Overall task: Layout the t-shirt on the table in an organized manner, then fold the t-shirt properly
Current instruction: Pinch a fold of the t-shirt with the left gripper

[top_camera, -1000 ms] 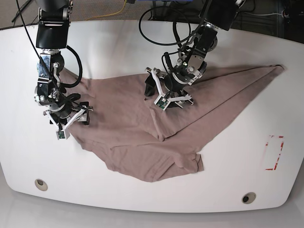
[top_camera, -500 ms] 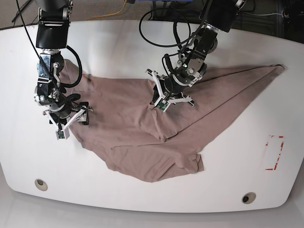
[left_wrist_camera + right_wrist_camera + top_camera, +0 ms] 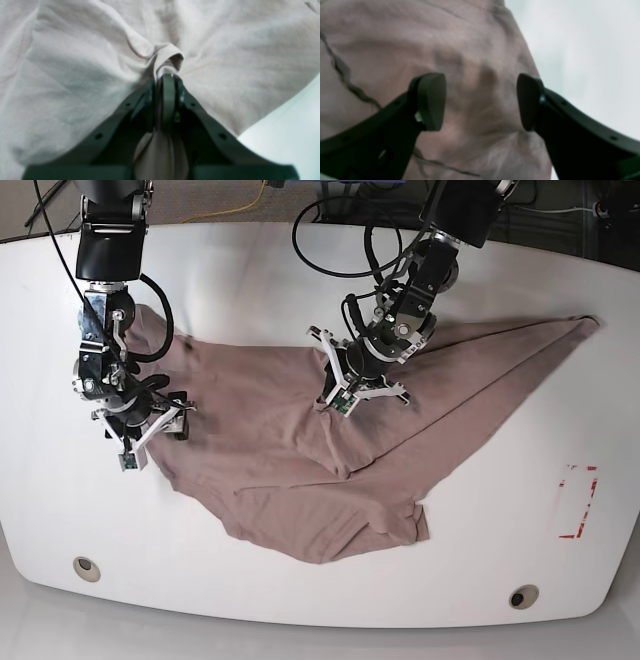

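Mauve-brown fabric of the t-shirt lies crumpled and spread across the middle of the white surface, one long corner reaching far out beyond the left arm's side; the left gripper stands over the shirt's middle with its fingers pressed together on a pinched ridge of cloth; in the left wrist view a small loop of fabric bulges just past the fingertips and more cloth hangs between the fingers behind them; bare surface shows off to one side of that grip; the right gripper sits at the shirt's opposite edge, its 2 fingers spread wide apart with wrinkled cloth lying between and beneath them, nothing clamped; a dark seam line runs outside 1 finger, and bare surface lies just outside the other; 2 round holes and a red tape rectangle mark the surface well apart from both sets of fingers.
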Motion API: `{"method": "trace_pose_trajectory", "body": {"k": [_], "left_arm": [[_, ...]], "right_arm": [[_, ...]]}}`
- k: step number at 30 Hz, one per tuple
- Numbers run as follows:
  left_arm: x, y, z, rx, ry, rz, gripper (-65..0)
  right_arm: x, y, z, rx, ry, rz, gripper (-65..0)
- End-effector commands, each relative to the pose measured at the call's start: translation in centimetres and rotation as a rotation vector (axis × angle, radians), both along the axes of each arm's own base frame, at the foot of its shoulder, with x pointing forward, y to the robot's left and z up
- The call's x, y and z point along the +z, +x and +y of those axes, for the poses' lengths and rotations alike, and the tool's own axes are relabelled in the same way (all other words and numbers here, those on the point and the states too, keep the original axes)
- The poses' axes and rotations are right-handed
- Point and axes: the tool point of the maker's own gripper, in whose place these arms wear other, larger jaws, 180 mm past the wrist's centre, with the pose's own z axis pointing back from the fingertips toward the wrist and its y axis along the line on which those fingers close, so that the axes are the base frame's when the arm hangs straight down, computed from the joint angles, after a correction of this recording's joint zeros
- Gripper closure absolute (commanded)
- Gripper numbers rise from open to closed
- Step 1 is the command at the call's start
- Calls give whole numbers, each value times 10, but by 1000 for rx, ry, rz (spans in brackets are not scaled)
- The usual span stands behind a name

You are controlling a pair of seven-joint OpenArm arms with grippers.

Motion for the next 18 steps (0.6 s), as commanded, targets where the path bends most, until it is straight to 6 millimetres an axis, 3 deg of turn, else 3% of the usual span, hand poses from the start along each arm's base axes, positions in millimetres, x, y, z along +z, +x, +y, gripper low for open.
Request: {"method": "trace_pose_trajectory", "body": {"k": [1, 9, 18], "left_arm": [[17, 11, -4, 1, -22, -52, -44], [23, 13, -3, 3, -26, -65, -249], [26, 14, -4, -2, -31, -74, -267]], "right_arm": [[20, 12, -7, -1, -13, -64, -425], [19, 12, -7, -1, -13, -63, -425], [24, 12, -1, 42, -15, -78, -425]]}}
